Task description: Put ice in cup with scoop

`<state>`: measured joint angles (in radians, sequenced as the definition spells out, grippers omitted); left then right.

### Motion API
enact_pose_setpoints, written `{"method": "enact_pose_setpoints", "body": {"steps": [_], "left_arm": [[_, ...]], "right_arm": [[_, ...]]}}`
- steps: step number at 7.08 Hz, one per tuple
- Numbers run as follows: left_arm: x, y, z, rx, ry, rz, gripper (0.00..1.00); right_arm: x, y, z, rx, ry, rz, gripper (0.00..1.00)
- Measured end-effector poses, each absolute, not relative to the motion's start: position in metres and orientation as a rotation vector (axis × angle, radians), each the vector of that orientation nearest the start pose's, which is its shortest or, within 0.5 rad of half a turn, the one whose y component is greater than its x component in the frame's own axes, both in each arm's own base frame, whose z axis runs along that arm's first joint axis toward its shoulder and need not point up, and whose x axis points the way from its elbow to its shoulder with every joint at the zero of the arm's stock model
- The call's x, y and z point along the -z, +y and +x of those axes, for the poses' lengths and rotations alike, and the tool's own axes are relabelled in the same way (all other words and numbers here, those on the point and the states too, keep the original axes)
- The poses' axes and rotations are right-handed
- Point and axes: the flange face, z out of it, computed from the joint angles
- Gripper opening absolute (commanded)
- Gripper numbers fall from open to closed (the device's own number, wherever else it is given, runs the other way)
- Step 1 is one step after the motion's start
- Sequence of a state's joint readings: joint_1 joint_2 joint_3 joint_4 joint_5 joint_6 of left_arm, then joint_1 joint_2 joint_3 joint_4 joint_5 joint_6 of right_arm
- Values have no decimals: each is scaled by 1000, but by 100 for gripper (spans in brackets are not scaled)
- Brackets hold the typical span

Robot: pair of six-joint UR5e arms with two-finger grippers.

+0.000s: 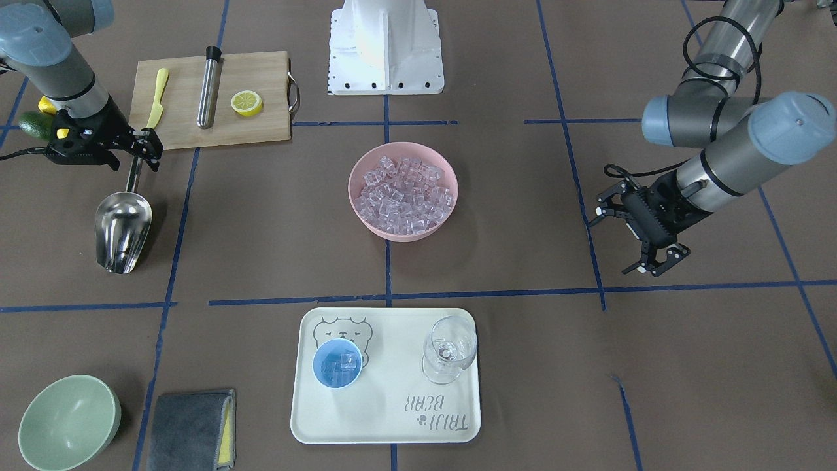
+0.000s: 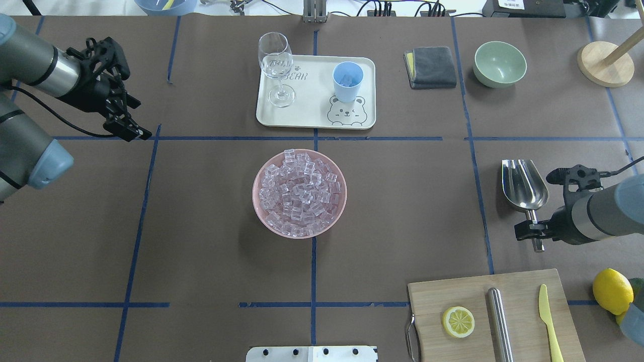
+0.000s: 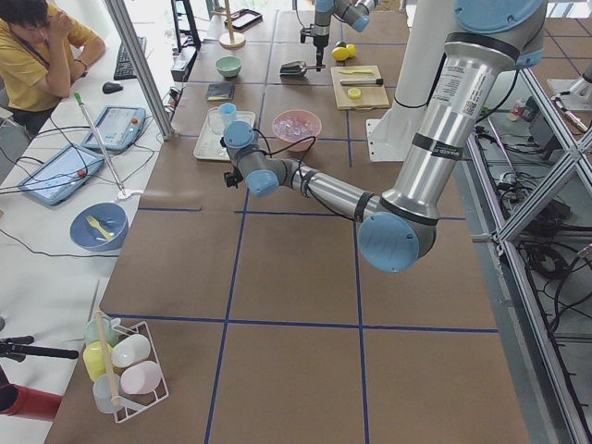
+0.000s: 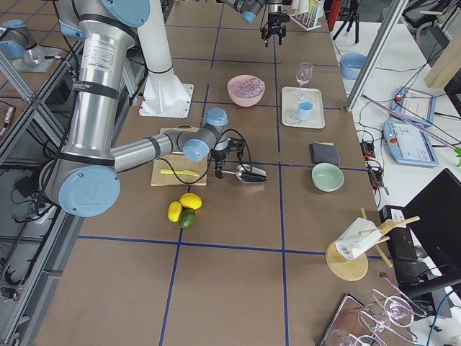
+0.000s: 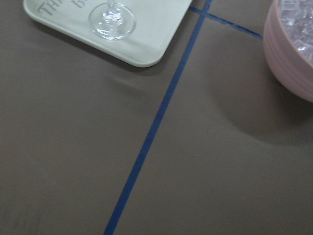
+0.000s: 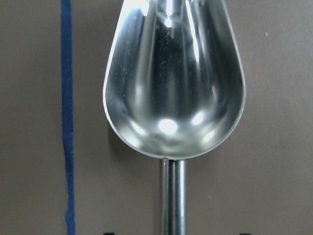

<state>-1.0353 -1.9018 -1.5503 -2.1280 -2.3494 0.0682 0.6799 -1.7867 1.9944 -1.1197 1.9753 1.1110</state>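
Well, the scoop (image 1: 122, 229) lies empty near the surface's right edge, my right end effector (image 1: 147, 149) open astride its handle, gripping nothing. The left end effector (image 1: 608, 247) hangs open, on the move. The cup (image 1: 323, 375), on a tray (image 1: 392, 405) by the far edge, holds some ice (image 1: 342, 362). Next, I reckon: leave the scoop on the table, then draw my right arm back.

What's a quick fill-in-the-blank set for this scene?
The ice is heaped in the ___ bowl.
The light-blue cup stands on the tray beside the ___.
The scoop has a trough ___ of ice.
The lemon half lies on the ___.
Missing: pink; wine glass; empty; cutting board.
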Motion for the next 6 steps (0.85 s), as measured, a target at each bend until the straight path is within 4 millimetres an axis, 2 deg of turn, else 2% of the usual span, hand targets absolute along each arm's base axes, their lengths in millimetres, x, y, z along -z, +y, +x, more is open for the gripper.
{"method": "enact_pose_setpoints", "body": {"steps": [1, 2, 3, 4, 6], "left_arm": [[-437, -572, 226, -797, 880, 602, 100], [-469, -566, 184, -709, 816, 543, 100], [-498, -563, 153, -624, 740, 462, 100], [-518, -565, 125, -540, 668, 364, 100], [-547, -560, 52, -375, 676, 235, 100]], "right_arm": [[-511, -359, -246, -102, -774, 16, 100], [-529, -385, -202, -95, -783, 20, 100], [-559, -410, -153, -58, -779, 32, 100], [-584, -433, -109, -17, -764, 46, 100], [-603, -473, -36, 39, -719, 40, 100]]}}
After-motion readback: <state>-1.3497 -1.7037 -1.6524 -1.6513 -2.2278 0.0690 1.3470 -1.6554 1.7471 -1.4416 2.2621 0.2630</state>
